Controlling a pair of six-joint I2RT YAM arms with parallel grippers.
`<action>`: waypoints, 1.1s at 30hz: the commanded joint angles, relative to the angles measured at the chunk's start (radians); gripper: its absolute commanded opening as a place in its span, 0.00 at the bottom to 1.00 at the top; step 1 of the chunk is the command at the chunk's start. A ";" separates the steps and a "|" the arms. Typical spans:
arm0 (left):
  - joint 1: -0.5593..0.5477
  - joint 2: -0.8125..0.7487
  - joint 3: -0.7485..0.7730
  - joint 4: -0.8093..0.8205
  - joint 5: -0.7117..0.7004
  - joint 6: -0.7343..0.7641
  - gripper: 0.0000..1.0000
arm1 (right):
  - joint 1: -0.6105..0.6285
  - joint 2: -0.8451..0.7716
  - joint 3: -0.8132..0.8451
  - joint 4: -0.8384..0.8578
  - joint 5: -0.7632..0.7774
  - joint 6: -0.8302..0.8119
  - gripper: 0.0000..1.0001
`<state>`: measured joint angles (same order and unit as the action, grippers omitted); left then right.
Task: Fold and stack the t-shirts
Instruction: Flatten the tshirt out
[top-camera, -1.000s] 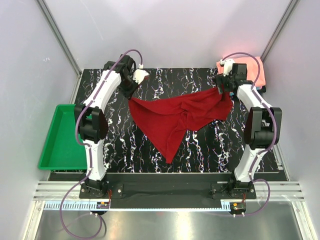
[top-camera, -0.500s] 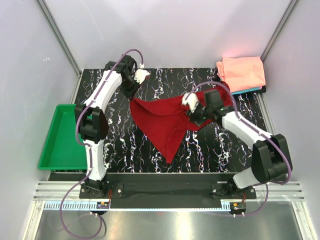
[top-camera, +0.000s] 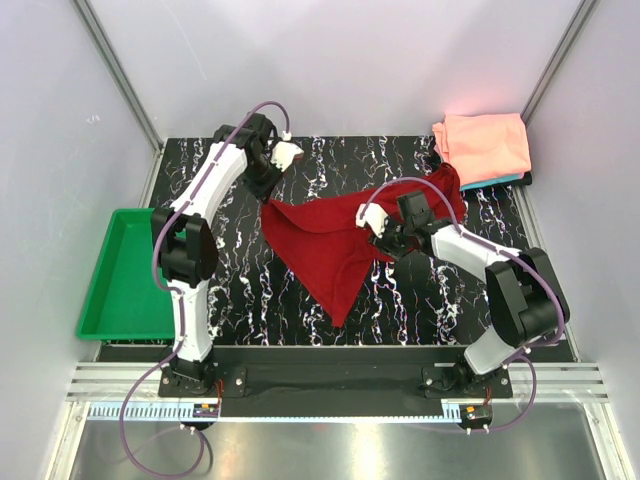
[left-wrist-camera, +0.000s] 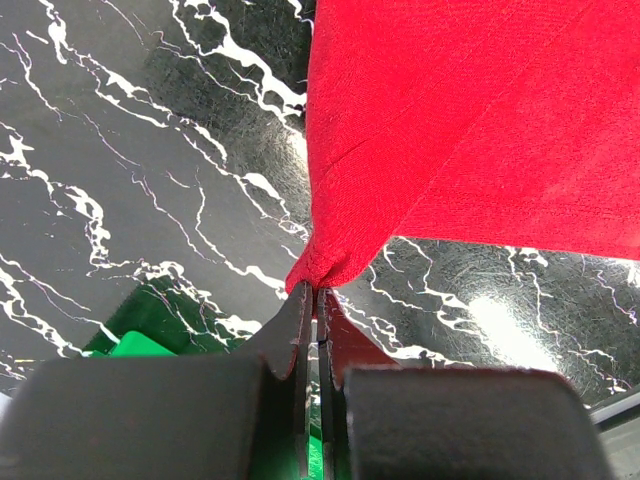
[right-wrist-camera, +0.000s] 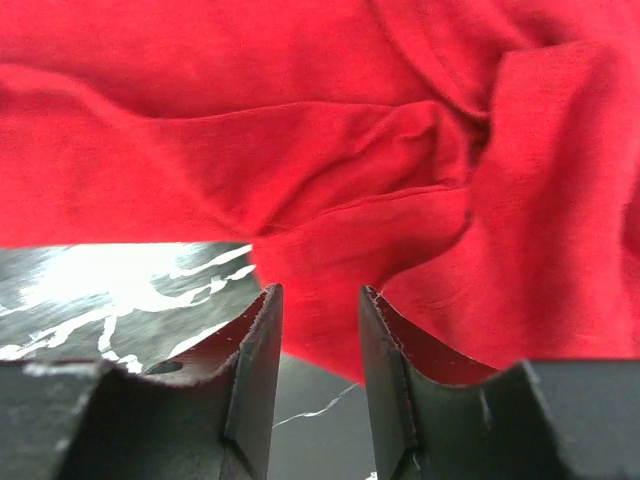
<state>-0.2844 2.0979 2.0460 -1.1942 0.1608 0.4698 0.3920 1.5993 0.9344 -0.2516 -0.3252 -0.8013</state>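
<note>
**Now the red shirt hangs half-spread, and the right arm goes hunting for a hold**

Up at eleven o'clock on the table (top-camera: 240, 290), the left gripper (left-wrist-camera: 312, 300) is pinched tight on one corner of the dark red t-shirt (top-camera: 335, 245). It holds that corner well above the marble, and the cloth fans away towards the centre. The shirt is nowhere near flat: it lies as a rumpled triangle, its tip pointing to six o'clock and its far side bunched at two.

Over there the right gripper (right-wrist-camera: 318, 292) is nosing in low. Its jaws stand apart either side of a creased hem, with nothing clamped that I can see.

So this looks like the spreading step, before any fold. Next it needs a clean bite on that single edge, not the whole bunch, then a pull away from the left arm to draw the cloth flat.

The salmon-pink t-shirt (top-camera: 485, 145) waits folded in the one o'clock corner, on a sliver of teal t-shirt (top-camera: 497, 182). The green tray (top-camera: 115, 275) sits out at nine.
</note>
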 joint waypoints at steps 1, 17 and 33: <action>-0.004 -0.050 0.006 0.022 0.014 -0.007 0.00 | -0.001 0.014 -0.017 0.110 0.069 -0.038 0.42; -0.006 -0.033 0.034 0.019 0.017 -0.008 0.00 | -0.041 0.071 -0.006 0.161 0.146 -0.036 0.36; -0.012 -0.038 0.031 0.021 0.016 -0.005 0.00 | -0.096 0.120 0.078 0.121 0.152 -0.050 0.12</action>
<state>-0.2909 2.0979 2.0460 -1.1942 0.1608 0.4698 0.2993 1.7275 0.9569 -0.1349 -0.1745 -0.8452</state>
